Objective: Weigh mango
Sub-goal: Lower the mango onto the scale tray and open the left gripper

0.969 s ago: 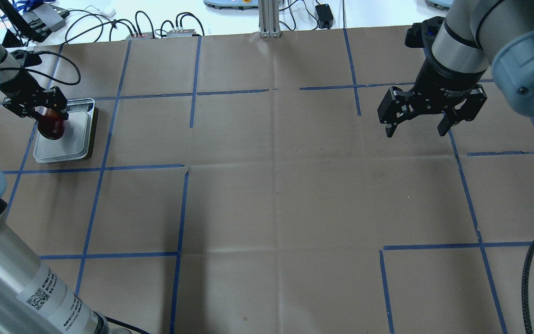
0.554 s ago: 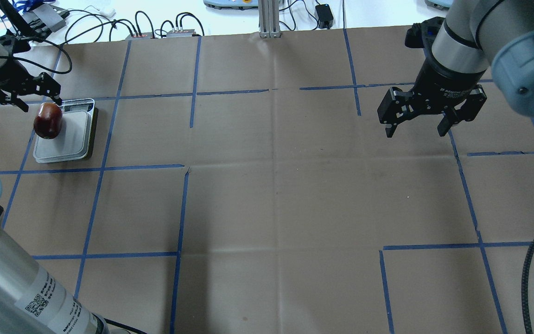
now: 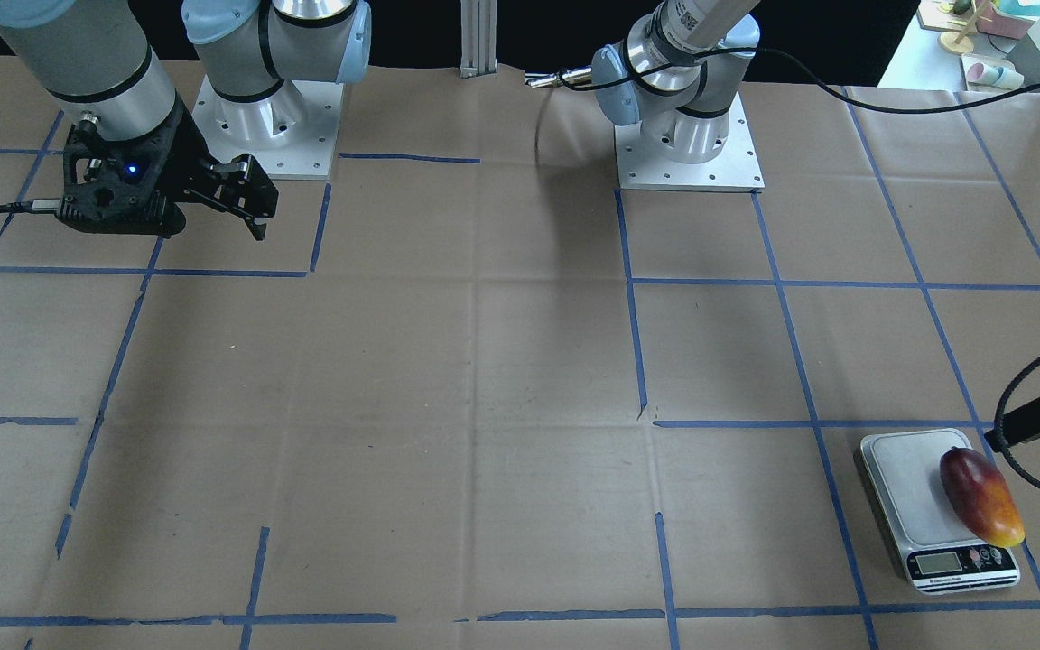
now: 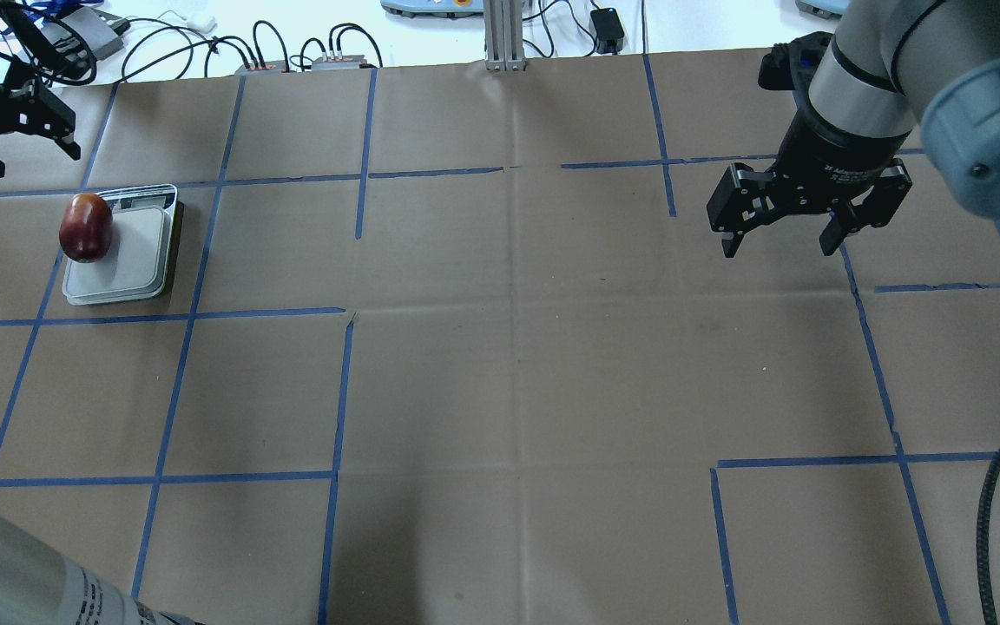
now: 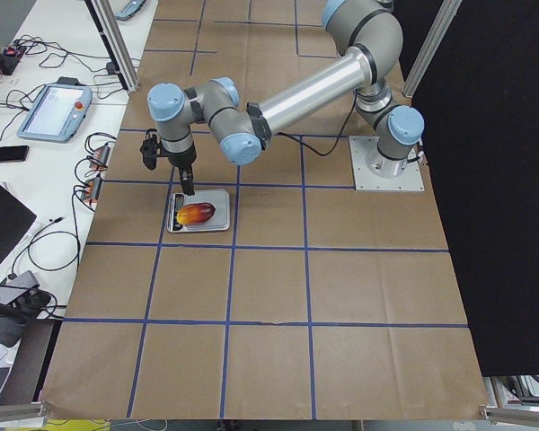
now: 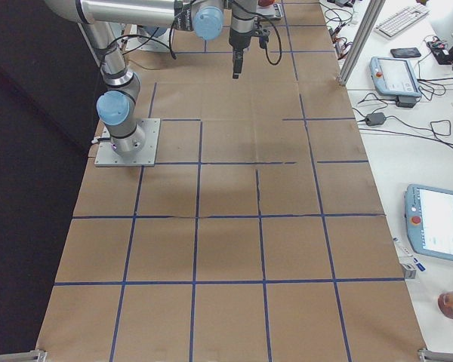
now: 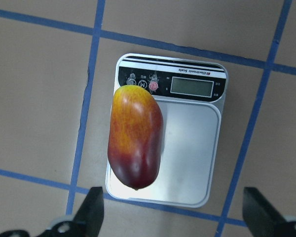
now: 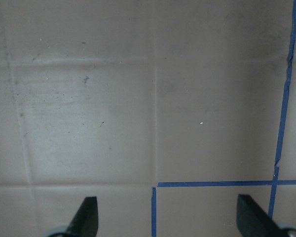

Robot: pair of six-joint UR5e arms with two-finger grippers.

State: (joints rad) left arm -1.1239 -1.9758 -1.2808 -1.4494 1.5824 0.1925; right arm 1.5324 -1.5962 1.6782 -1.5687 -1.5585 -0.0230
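I read "Electronic Scale" on the scale [image 7: 190, 143], just above its display [image 7: 193, 86]; display digits unreadable.

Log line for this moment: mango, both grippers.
mango: on scale, along platform edge | left gripper: open, empty, above scale | right gripper: open, empty

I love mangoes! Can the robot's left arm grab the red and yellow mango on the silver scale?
Probably yes. The open left gripper hangs well above the glossy red and yellow mango, which lies uncovered on the flat silver scale, with nothing between them.
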